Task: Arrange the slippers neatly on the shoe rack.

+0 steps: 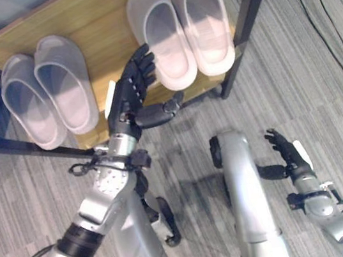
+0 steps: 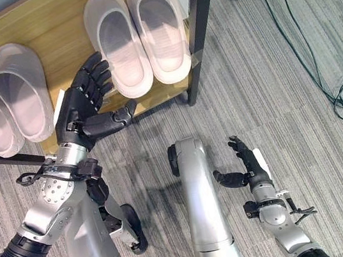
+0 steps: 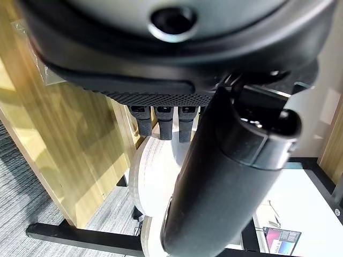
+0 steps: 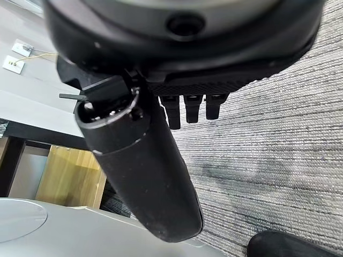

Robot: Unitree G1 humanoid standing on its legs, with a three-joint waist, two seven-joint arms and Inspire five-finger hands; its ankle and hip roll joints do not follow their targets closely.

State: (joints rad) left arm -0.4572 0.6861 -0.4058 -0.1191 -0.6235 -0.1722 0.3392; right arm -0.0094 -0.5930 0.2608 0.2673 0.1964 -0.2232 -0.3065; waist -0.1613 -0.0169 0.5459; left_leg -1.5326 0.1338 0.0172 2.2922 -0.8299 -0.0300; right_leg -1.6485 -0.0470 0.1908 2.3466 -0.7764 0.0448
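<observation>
Four pale slippers sit on the wooden shoe rack (image 1: pixel 94 23) in two pairs, left pair (image 1: pixel 46 89) and right pair (image 1: pixel 182 26), each set side by side. Left hand (image 1: pixel 133 95) hovers at the rack's front edge, fingers straight and released, just beside the right pair (contact unclear). Right hand (image 2: pixel 244 163) hangs relaxed and empty over the grey carpet (image 2: pixel 294 84).

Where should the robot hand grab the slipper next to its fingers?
Probably at the heel end of the slipper, coming from the shelf's front edge. The heel points toward the left robot hand, and its open rim lets the thumb go inside with the fingers outside.
</observation>
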